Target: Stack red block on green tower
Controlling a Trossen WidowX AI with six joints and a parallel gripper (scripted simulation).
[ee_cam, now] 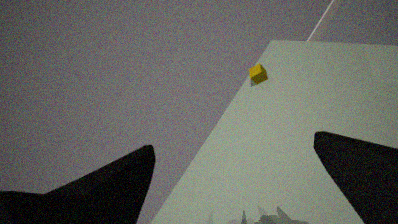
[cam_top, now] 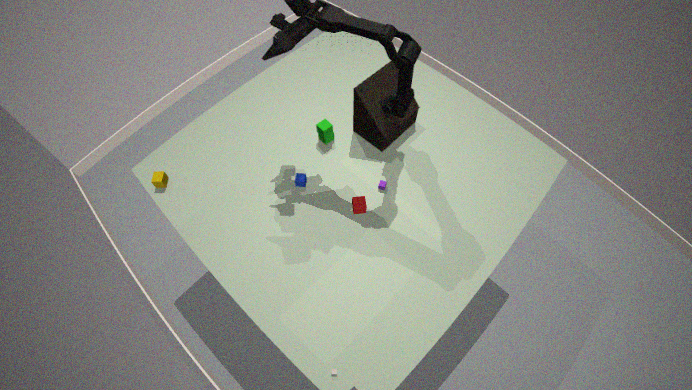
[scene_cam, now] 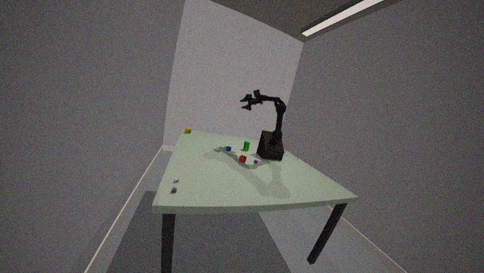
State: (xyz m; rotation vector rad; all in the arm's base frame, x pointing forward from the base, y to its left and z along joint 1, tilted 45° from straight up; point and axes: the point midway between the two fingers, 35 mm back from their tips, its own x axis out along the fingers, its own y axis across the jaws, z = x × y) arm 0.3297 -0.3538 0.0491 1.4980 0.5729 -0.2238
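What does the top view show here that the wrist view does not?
Only the top view shows the red block, green tower, blue block, purple block and the arm's base. Only the wrist view shows the open, empty hand from behind its fingers. Both show the yellow block near the table's edge.

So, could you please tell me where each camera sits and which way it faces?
Top: high above the table, looking down; whole arm and open pincer show.
Exterior: beyond the table's edge, facing the arm's base.
Wrist: behind the fingers, angled down at the table edge.
All three show the yellow block.
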